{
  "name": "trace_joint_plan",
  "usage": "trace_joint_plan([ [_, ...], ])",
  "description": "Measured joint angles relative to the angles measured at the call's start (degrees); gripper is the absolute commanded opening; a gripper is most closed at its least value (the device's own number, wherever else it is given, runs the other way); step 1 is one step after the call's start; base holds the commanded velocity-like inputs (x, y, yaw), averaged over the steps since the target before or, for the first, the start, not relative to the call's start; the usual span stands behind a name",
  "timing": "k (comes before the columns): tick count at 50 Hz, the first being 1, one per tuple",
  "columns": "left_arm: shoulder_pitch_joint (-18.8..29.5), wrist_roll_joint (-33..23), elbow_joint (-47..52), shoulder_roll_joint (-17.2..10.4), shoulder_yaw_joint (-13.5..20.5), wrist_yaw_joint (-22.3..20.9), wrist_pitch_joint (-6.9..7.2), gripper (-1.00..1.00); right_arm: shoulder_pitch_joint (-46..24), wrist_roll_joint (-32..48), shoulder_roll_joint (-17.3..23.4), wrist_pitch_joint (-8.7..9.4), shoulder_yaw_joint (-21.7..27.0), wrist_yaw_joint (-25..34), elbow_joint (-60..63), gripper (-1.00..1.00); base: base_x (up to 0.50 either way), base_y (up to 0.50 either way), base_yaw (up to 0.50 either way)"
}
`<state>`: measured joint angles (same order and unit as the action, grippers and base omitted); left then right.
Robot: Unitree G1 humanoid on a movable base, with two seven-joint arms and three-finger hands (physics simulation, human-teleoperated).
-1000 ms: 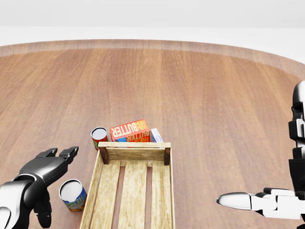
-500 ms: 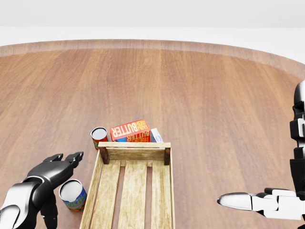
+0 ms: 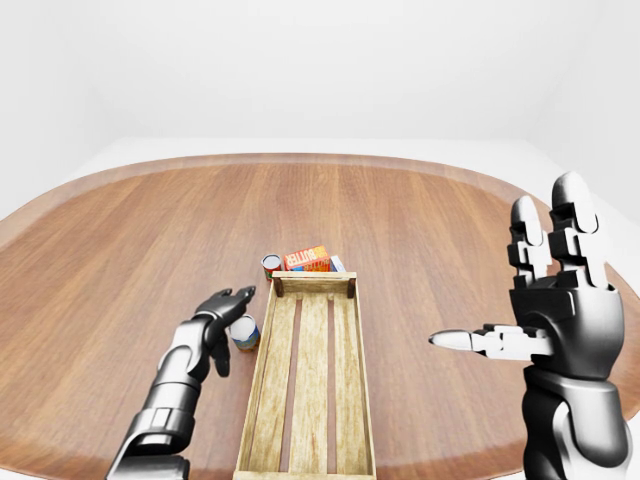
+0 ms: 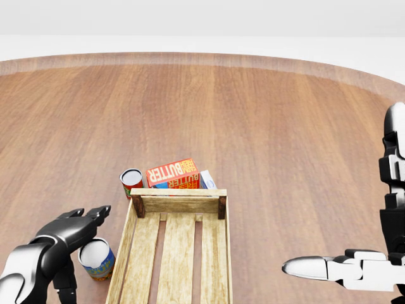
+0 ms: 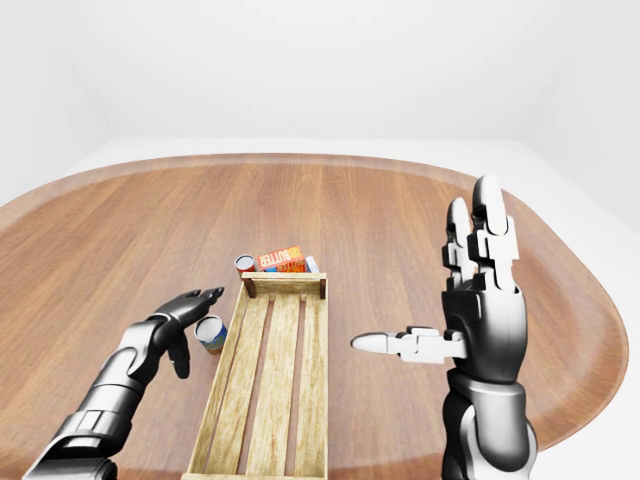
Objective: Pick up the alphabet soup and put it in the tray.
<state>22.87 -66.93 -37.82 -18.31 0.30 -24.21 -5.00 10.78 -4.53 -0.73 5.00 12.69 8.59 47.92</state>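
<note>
While the cans, box and crate lie just as they did a second ago, the left hand (image 4: 60, 237) has slid lower and nearer the alphabet soup can (image 4: 97, 258), and the right hand (image 5: 480, 320) has edged slightly leftward in the head view.

The soup can is a short tin with a blue-and-yellow label and a pale silver top, standing upright on the wooden table (image 4: 266, 126) just beside the left wall of the wooden tray (image 4: 179, 253), outside it.

The left hand hovers beside the can, palm toward it, fingers spread and unclenched, thumb hanging down at the can's left; it grips nothing. The right hand is raised well to the tray's right, fingers upright, thumb pointing left, empty and released.

Beyond the tray's far end lie a butter box (image 4: 173, 173) and a red can (image 4: 131, 181).
</note>
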Motion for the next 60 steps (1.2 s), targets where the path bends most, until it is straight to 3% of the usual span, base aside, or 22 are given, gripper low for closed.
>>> trace_joint_plan([
  [19,0.3,0.4,-0.1,-0.2,0.3,-0.6,0.00,1.00,-0.3,1.5,0.2,0.00,-0.7,0.4,0.3,1.00,0.00,0.00,0.00],
  [39,8.3,1.8,-18.0,-0.2,-2.3,6.6,0.00,1.00,-0.1,0.5,-0.2,0.00,-0.1,0.7,0.9,1.00,0.00,0.00,0.00],
  [60,13.3,3.5,-30.8,0.5,-4.5,11.7,0.00,1.00,0.5,0.8,-0.1,0.00,-1.3,1.6,1.5,1.00,0.00,0.00,0.00],
])
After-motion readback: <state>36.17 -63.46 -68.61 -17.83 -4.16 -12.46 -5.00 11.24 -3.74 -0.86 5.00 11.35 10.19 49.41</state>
